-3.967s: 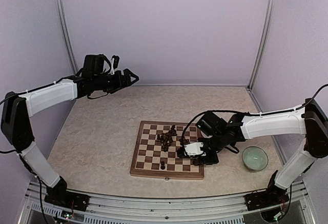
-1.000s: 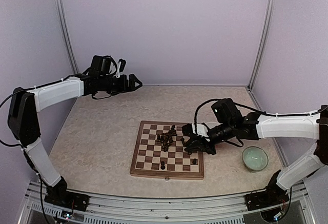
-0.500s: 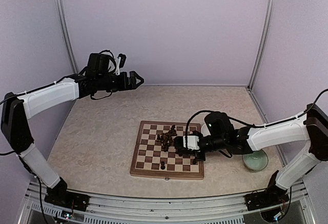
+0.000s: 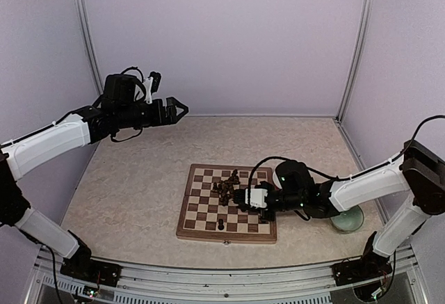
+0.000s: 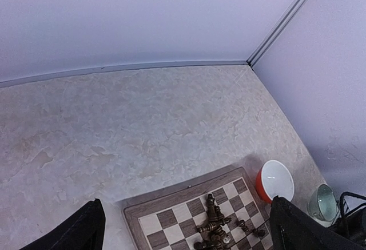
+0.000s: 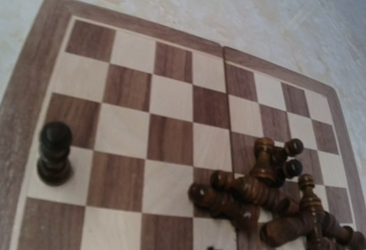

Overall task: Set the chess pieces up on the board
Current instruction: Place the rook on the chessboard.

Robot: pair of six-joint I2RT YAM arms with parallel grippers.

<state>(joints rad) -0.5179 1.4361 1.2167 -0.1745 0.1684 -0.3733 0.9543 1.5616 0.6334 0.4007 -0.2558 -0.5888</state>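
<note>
Over the board (image 4: 200, 213), right gripper (image 4: 242, 197) pressed together beside heaped chess pieces (image 6: 269, 193), likely fetching one; left gripper (image 4: 177, 106) spread, parked clear.

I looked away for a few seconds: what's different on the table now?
The right claw slid left from the right edge of the board toward the heap of chess pieces; it most likely has a piece grabbed. The left claw stayed raised and open; the heap and lone standing piece stayed put.
</note>
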